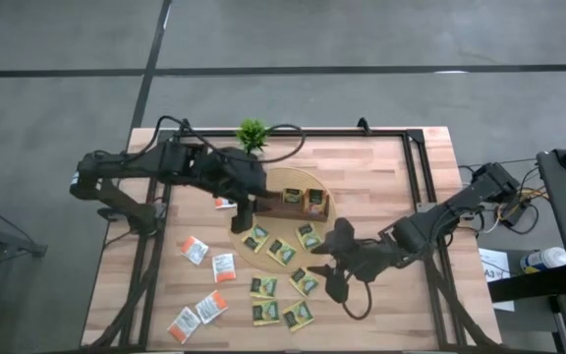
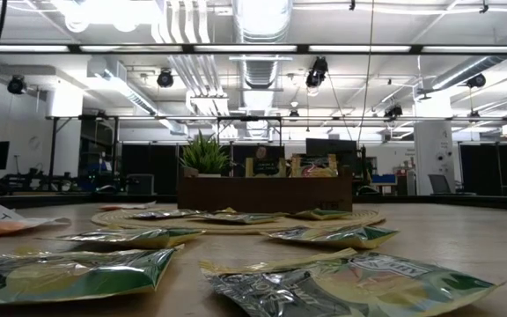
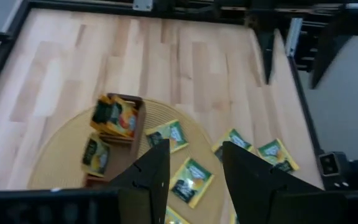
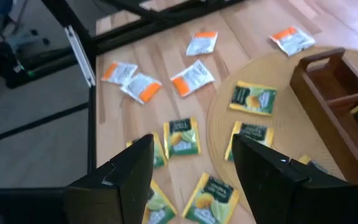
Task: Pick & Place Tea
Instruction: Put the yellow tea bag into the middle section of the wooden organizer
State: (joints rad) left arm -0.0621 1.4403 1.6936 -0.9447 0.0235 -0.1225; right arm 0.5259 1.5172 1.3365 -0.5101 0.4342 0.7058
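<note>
- Left claw (image 3: 194, 174) open, empty, over the mat edge; green sachet (image 3: 192, 180) lies below between its fingers.
- Right claw (image 4: 194, 177) wide, empty, above green sachets (image 4: 182, 137) on the tabletop (image 4: 166, 68).

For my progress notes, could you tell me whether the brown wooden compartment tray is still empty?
No, the brown wooden compartment tray already holds green-and-yellow paper sachets standing upright in one end.

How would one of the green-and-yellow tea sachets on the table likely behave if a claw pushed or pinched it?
The green-and-yellow sachet lies flat on the bare wooden table, so it probably slides rather than rolls or tips. In the low view such a sachet looks thin, glossy and a little crinkled, so it is likely light, floppy and somewhat slippery. Its edges sit low, so catching one may be hard.
</note>
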